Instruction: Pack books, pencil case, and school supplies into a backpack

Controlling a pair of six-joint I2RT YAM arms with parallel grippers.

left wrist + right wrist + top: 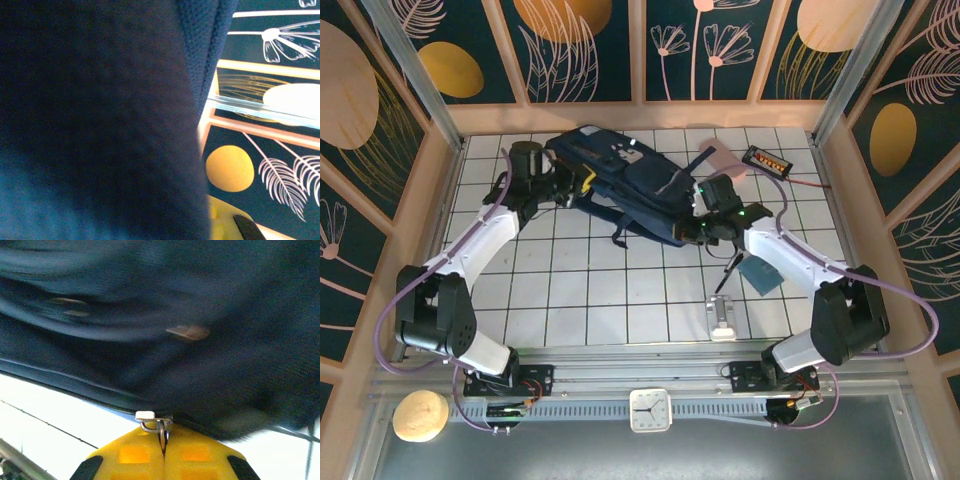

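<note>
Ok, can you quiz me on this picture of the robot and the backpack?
1. True or false: the pink pencil case is inside the backpack.
2. What are the right gripper's yellow fingers pinching? A) a pen B) the backpack's metal zipper pull C) the clock
3. Fill in: seen from above, the teal notebook lies on the table, partly under the ___ arm.

Key: 1 false, it lies outside on the table. 2 B. 3 right.

Pencil case seemingly behind backpack
</note>
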